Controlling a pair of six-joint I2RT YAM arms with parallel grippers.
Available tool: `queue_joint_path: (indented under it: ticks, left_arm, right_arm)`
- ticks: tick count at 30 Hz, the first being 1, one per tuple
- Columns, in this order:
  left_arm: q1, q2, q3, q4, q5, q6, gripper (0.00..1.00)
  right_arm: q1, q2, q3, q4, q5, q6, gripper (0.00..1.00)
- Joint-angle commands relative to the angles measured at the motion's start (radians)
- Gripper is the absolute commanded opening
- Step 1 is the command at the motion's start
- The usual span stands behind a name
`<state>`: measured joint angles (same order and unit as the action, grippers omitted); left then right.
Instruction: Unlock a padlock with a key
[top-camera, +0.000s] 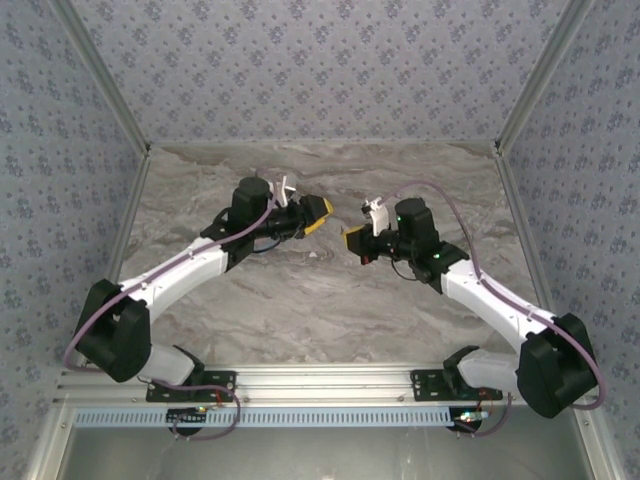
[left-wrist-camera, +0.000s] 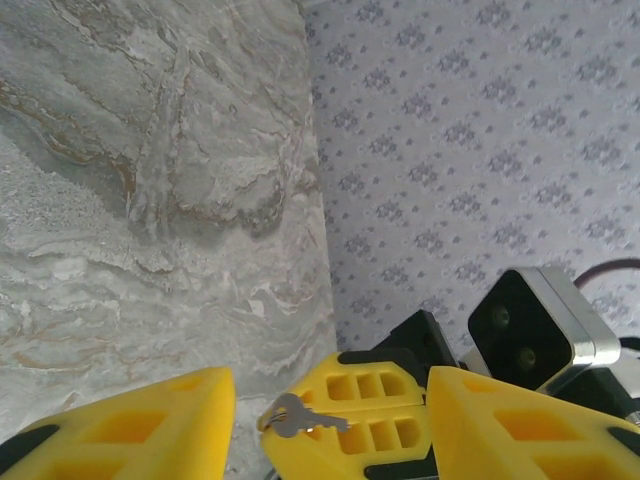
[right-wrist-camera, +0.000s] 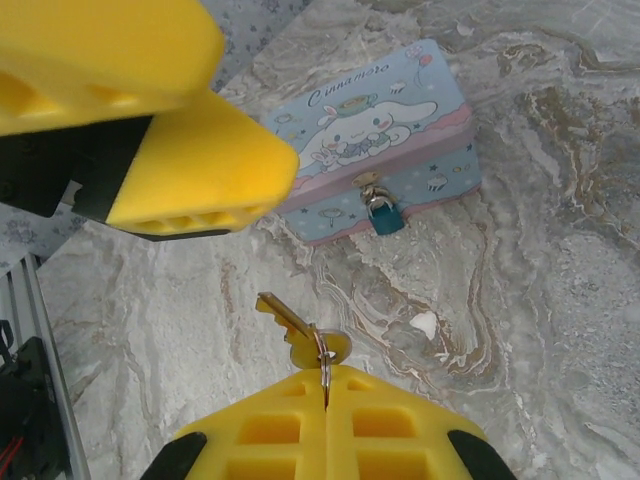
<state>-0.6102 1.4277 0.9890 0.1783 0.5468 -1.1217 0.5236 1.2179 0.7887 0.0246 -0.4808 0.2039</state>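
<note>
**Key pinched in right fingers, apart from the padlock on the tin**

The left fingers (left-wrist-camera: 140, 430) are spread wide w/ nothing gripped. In the left wrist view the other arm's yellow tip sits in the gap btwn them. In the right wrist view they hang at the left of the tin (right-wrist-camera: 370, 120), and one yellow tip overlaps the tin's left corner.

Next to the right is the key (right-wrist-camera: 298, 328), a small metal one on a thin wire ring. The ring is nipped in the seam of the right fingers (right-wrist-camera: 400, 440), which are pressed tight together w/ no gap. The blade sticks out past the tips and angles up-left, toward the left fingers rather than the tin. The key is on the near side of the tin's front wall, clearly apart from it, w/ bare marble table (right-wrist-camera: 520, 300) showing btwn.

The padlock (right-wrist-camera: 386, 217) is teal and tiny. It hangs from the clasp at mid front wall of the tin, shackle thru the clasp and body lying against the wall. It's too small to tell if the shackle is latched.

The tin is light blue w/ a pink band and a cartoon figure on the lid. Its lid is down and it lies flat on the table.

From the top, both arms reach inward and their yellow tips face each other close together over mid-table.
</note>
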Motion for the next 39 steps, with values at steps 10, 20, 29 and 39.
queue_joint_path:
  ticks: [10, 20, 29, 39]
  left_arm:
    - [-0.085, 0.060, 0.131, -0.199, -0.046, 0.245, 0.42]
    - [-0.098, 0.074, 0.149, -0.240, -0.065, 0.288, 0.35]
    - [-0.098, 0.082, 0.155, -0.242, -0.073, 0.300, 0.25]
    - [-0.098, 0.092, 0.165, -0.250, -0.091, 0.316, 0.19]
  right_arm:
    - [0.021, 0.024, 0.054, -0.045, 0.041, -0.011, 0.00]
    - [0.022, 0.028, 0.057, -0.046, 0.044, 0.002, 0.00]
    - [0.021, 0.032, 0.058, -0.039, 0.030, 0.005, 0.00]
    - [0.028, 0.030, 0.058, -0.051, 0.021, -0.001, 0.00]
